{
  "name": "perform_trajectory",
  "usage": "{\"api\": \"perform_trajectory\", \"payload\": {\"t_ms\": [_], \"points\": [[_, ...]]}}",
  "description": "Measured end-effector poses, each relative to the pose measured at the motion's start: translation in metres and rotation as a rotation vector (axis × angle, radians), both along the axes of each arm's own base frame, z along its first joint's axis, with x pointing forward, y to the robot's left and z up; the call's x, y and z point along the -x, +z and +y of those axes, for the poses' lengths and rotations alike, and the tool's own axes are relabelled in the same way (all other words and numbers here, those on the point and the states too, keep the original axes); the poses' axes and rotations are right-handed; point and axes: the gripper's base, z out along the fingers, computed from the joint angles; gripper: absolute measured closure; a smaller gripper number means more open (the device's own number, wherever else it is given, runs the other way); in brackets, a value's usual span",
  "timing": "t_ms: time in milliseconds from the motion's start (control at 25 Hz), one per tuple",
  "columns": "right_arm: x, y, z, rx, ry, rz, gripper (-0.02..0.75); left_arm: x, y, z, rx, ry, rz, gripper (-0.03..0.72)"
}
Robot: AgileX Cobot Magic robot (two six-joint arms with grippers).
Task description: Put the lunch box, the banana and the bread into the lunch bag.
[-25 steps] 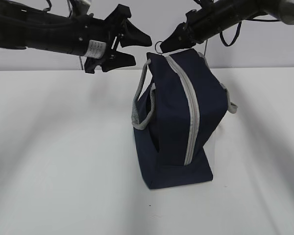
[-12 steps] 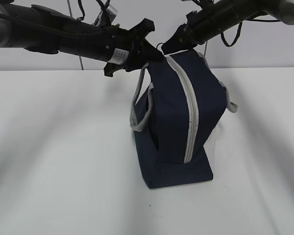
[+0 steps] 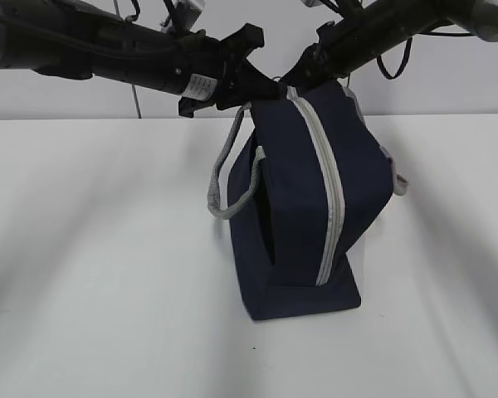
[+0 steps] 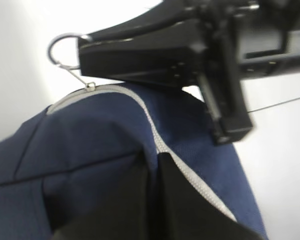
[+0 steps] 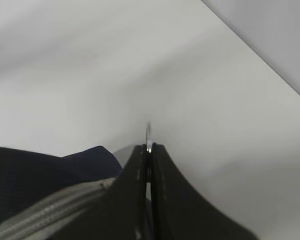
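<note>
The navy lunch bag (image 3: 290, 191) stands tilted on the white table, its grey zipper (image 3: 328, 182) closed down the front. My left gripper (image 3: 264, 83) is shut on the bag's top fabric just left of the zipper; in the left wrist view its tips (image 4: 154, 160) pinch the blue cloth (image 4: 90, 150). My right gripper (image 3: 295, 80) is shut on the zipper's ring pull (image 4: 60, 42). That metal ring (image 5: 148, 132) pokes out between its closed fingertips (image 5: 149, 146). The lunch box, the banana and the bread are out of view.
A grey strap handle (image 3: 232, 178) hangs in a loop off the bag's left side. The white table (image 3: 108, 265) stretches around the bag, with a pale wall behind.
My left gripper moved right to the bag's top corner and shut on the fabric. The bag's top shifted a little and the handle loop swung left. The right gripper kept its hold.
</note>
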Motion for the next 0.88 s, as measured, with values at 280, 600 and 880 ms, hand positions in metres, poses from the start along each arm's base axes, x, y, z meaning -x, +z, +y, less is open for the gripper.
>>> {"api": "perform_trajectory", "payload": {"t_ms": [280,600,880], "points": [[0.000,-0.003,-0.003,0.042,-0.018,0.019,0.754,0.008,0.022,0.002,-0.010,-0.028,-0.069,0.681],[0.002,-0.009,-0.010,0.129,-0.063,0.079,0.754,0.012,0.031,0.004,-0.014,-0.039,-0.100,0.682],[0.001,-0.002,-0.009,0.107,-0.092,0.087,0.681,0.012,0.032,0.004,-0.027,-0.056,-0.124,0.658]]}}
